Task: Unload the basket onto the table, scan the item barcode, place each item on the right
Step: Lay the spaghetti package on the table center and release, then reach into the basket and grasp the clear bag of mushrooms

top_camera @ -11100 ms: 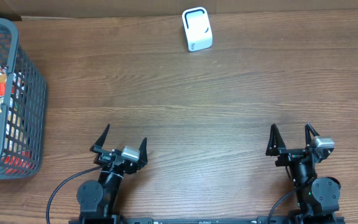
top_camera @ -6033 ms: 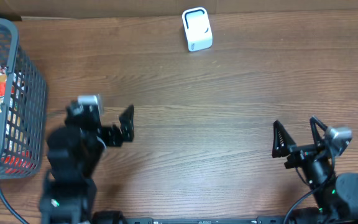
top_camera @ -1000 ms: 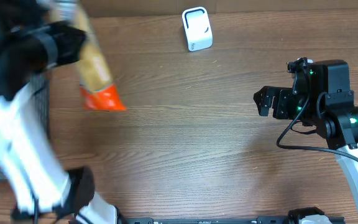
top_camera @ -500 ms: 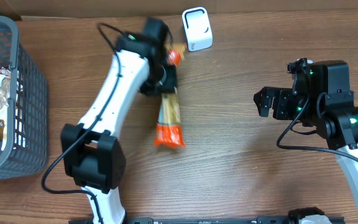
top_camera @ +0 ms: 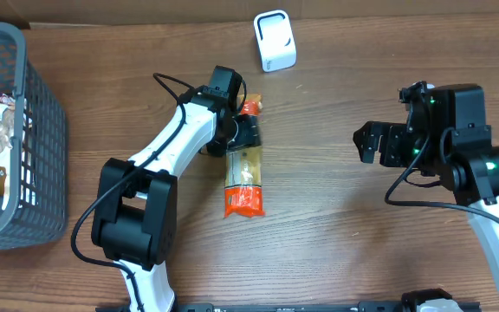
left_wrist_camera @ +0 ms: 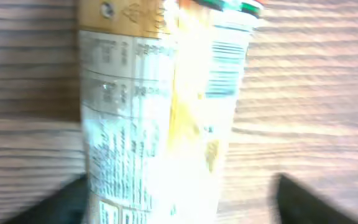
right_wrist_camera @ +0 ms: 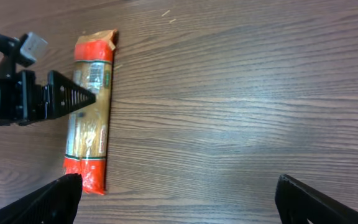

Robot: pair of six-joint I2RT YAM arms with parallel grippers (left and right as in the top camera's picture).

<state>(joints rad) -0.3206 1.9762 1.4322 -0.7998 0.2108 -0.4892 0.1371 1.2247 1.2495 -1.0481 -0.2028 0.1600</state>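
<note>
The packet [top_camera: 243, 171] now lies flat, left jaws wide astride it.

One packet [top_camera: 243, 169], one scanner [top_camera: 275, 41], one basket [top_camera: 47, 147]

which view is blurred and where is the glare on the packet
Left wrist view: the packet is smeared and soft, with a washed-out bright streak down its middle, so its print is hardly legible. Overhead view: sharp and evenly lit. Right wrist view: sharp too, with only a faint sheen on the table.
</note>
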